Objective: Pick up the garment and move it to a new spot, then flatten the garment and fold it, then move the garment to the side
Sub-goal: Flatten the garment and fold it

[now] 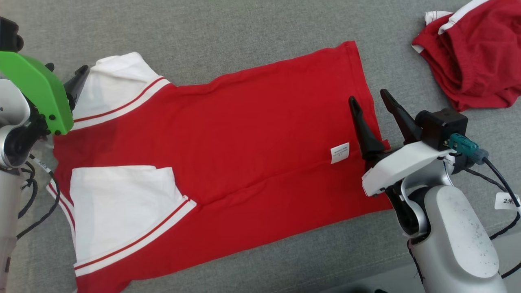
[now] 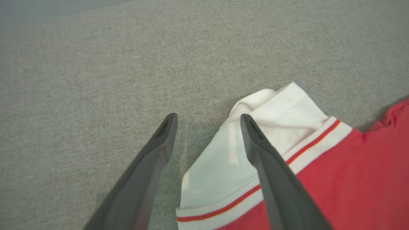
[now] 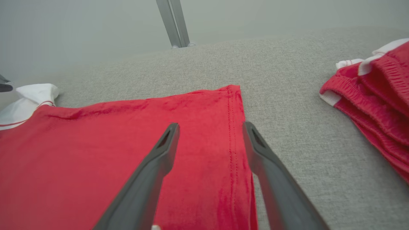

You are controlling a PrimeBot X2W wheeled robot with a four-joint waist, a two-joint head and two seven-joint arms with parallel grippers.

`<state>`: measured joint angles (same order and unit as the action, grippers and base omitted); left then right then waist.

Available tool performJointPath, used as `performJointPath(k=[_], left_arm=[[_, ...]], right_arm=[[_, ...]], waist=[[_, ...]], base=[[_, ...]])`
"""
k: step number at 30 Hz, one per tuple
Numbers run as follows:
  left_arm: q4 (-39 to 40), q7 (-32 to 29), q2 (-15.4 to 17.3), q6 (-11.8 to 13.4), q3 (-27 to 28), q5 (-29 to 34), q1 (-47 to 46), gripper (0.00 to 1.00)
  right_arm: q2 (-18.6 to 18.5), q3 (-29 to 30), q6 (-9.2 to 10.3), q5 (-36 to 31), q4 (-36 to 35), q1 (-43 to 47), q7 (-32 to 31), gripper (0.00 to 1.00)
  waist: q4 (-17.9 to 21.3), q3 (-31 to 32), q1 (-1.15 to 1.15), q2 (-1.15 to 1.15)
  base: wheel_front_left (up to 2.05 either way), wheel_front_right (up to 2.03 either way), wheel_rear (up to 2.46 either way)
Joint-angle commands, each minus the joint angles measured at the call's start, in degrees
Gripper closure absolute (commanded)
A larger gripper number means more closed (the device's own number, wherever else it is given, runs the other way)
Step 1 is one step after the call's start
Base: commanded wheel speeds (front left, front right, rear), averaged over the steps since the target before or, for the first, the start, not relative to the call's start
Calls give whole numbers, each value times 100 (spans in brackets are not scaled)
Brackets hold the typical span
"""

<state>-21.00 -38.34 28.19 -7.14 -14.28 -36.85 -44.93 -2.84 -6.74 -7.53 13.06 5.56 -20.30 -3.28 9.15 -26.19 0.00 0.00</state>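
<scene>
garment (image 1: 244, 134): red shirt, white sleeves, spread flat on grey fabric surface (image 1: 244, 24) | left gripper (image 2: 208, 117): fingers wide apart, empty, at edge of garment's one white sleeve | right gripper (image 1: 368, 95): fingers wide apart, empty, over garment's hem | red shorts (image 1: 472, 53): crumpled, apart from garment, beyond its hem

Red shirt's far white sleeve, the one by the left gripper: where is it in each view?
Head view: sleeve at upper left.
Left wrist view: sleeve at lower centre, one finger of the left gripper crossing it.
Right wrist view: sleeve at far left edge, mid-height.
Shared landmark: the red shirt body it joins.
</scene>
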Motion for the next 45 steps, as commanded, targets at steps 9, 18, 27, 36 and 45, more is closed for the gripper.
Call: performJointPath(k=[9, 18, 27, 36, 45], left_arm=[[117, 44, 227, -40, -322, -200, 169, 0], [65, 419, 203, -38, -475, -59, -19, 100], [57, 808, -73, -36, -763, -174, -230, 100], [40, 1211, -242, -36, -1168, -370, -413, 100], [-73, 1557, -121, -37, -1429, -524, -513, 100]], right_arm=[[-9, -29, 10, -19, 245, -284, 195, 0], [-131, -146, 10, -179, 477, -836, 80, 0], [-659, -273, 9, -522, 1734, -2198, -698, 0], [-949, -605, 10, -154, 3195, -2954, -1306, 36], [-1159, -861, 12, 238, 3646, -3180, -1051, 100]], waist=[[239, -319, 0, 0], [159, -311, 0, 0], [-264, -246, 0, 0], [-616, -199, 0, 0], [-700, -11, 0, 0]], base=[[0, 0, 0], [0, 0, 0], [0, 0, 0], [0, 0, 0], [0, 0, 0]])
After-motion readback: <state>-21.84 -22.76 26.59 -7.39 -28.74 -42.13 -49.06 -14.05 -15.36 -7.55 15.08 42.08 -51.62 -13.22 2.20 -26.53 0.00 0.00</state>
